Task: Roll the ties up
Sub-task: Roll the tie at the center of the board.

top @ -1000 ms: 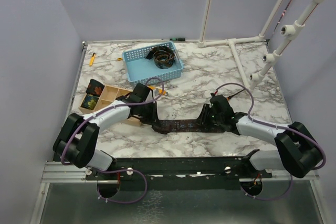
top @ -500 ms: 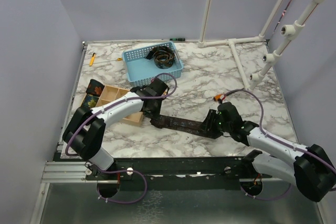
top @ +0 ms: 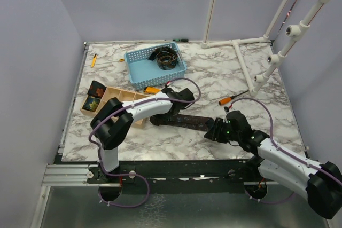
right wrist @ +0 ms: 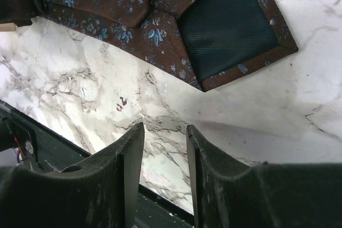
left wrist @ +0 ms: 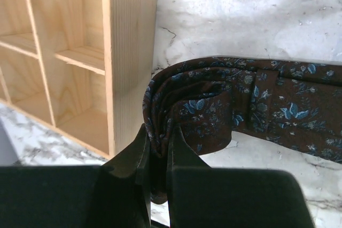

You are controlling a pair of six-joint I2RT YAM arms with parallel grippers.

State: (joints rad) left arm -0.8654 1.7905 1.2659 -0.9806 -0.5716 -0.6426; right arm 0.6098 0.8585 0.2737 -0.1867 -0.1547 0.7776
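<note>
A dark brown tie (top: 188,122) with small blue flowers lies stretched across the marble table (top: 214,73). My left gripper (top: 159,117) is shut on its folded, layered left end, seen close in the left wrist view (left wrist: 158,132), with the rest of the tie (left wrist: 278,102) running off to the right. My right gripper (top: 214,133) is open and empty. In the right wrist view (right wrist: 164,126) it hangs over bare marble just short of the tie's wide end (right wrist: 230,30), whose dark lining faces up. Another tie (top: 166,57) lies coiled in the blue basket (top: 140,73).
A wooden divided box (top: 118,96) stands right beside my left gripper, close in the left wrist view (left wrist: 131,52), with coiled ties (top: 94,102) in its left cells. Orange-handled tools (top: 231,99) lie on the marble. White pipe frames (top: 243,62) stand at the back right.
My left gripper has carried the tie's folded end a little to the left and toward the far side, beside the wooden box. The right arm has drawn back toward the near edge, off the tie's wide end.
</note>
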